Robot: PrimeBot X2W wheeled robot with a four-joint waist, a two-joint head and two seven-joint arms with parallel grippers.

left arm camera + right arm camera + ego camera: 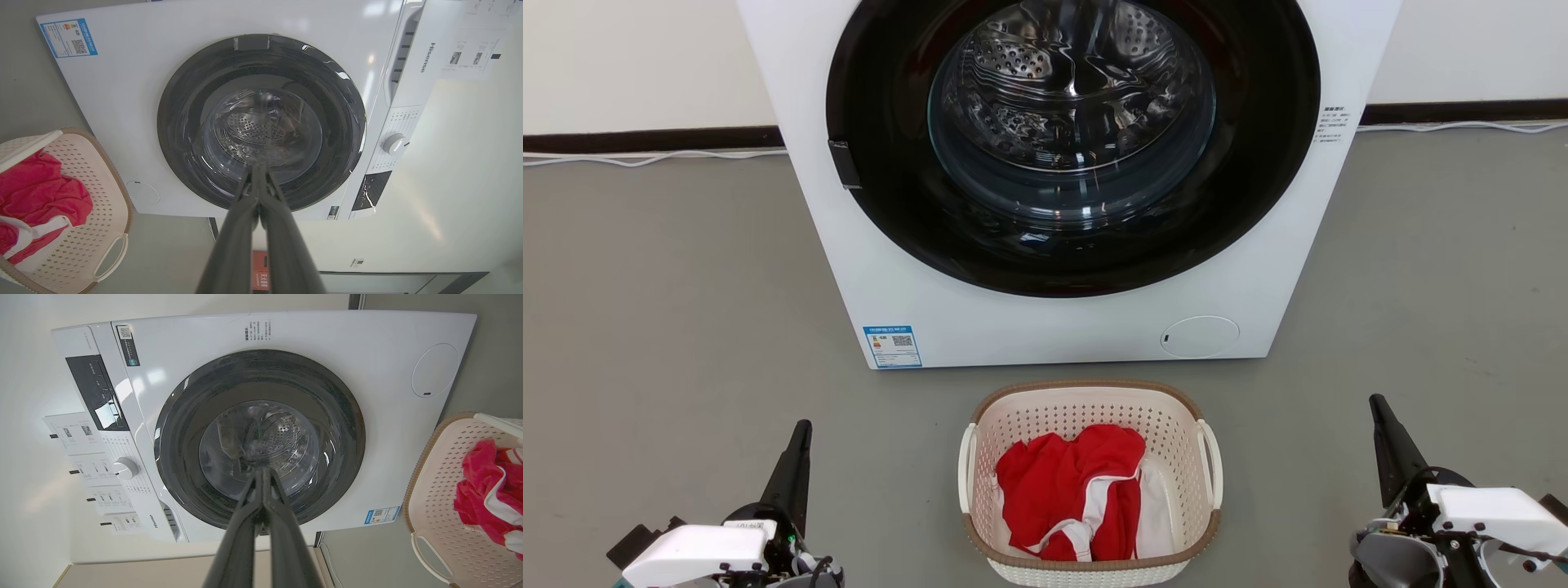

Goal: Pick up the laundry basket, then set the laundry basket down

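Cream perforated plastic with a brown woven-look rim: the laundry basket [1086,415] sits on the grey floor [670,286] just in front of the washing machine [931,318], between my two arms, with a red and white garment [1062,482] inside. I judge the pick-up not yet begun. My left end effector [800,437] and right end effector [1380,412] each have their fingers pressed together on nothing, well apart from the basket. Next I need both opened and brought inward to the white side handles [966,465]. "Hisense" [427,57] reads on the machine; its blue label [892,345] carries a QR code, the print too small to read.
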